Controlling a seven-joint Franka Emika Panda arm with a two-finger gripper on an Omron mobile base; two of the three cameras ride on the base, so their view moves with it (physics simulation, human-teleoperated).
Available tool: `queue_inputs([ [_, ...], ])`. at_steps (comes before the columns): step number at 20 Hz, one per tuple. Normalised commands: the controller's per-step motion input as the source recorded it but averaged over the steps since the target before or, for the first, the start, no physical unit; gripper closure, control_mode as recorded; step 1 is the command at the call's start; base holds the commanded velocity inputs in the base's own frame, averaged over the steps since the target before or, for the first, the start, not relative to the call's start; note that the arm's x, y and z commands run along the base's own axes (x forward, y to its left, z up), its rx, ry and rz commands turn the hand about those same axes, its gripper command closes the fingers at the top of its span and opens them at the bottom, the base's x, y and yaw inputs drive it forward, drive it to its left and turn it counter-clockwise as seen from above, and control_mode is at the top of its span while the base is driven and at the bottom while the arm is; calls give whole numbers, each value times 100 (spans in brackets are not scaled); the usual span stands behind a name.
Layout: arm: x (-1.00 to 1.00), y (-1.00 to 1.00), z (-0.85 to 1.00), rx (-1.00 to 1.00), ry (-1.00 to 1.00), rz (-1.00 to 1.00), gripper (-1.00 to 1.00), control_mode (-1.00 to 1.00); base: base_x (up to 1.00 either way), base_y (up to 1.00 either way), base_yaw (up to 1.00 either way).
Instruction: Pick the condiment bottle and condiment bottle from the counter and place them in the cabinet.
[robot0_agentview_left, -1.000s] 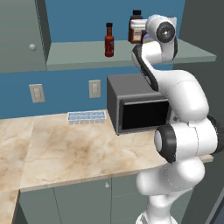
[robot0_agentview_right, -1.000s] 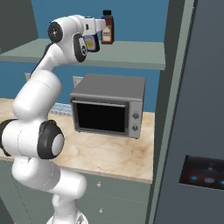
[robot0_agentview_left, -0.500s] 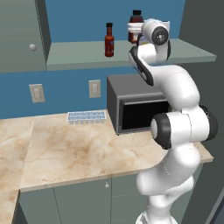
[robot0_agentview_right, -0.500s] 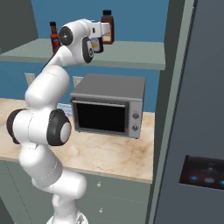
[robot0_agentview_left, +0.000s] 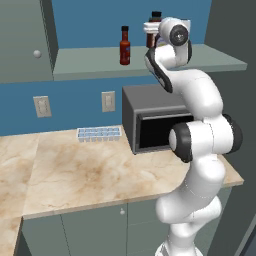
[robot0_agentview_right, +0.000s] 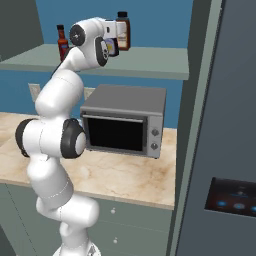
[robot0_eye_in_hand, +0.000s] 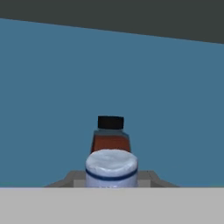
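White and blue condiment bottle (robot0_agentview_right: 123, 31) in closed tool (robot0_agentview_right: 118, 36)

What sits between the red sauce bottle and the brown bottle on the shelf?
Nothing: in the left base view the shelf is bare between the red bottle and the brown bottle behind the gripper.

No text, brand, number or sign can be read anywhere. The brown condiment bottle (robot0_agentview_right: 123, 31) carries a pale label, but it is too blurred to make out any letters. The slim red condiment bottle (robot0_agentview_left: 124, 46) at about eight o'clock from it on the cabinet shelf (robot0_agentview_left: 100, 62) shows a dark label with nothing legible. The fridge panel (robot0_agentview_right: 236, 195) has small glowing blue marks, too small to read as symbols.
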Motion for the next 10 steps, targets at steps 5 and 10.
queue_inputs([
  [5, 10, 0, -3, -2, 4, 0, 100, -100, 0, 0, 0],
  [10, 0, -3, -42, -3, 4, 0, 100, -100, 0, 0, 0],
])
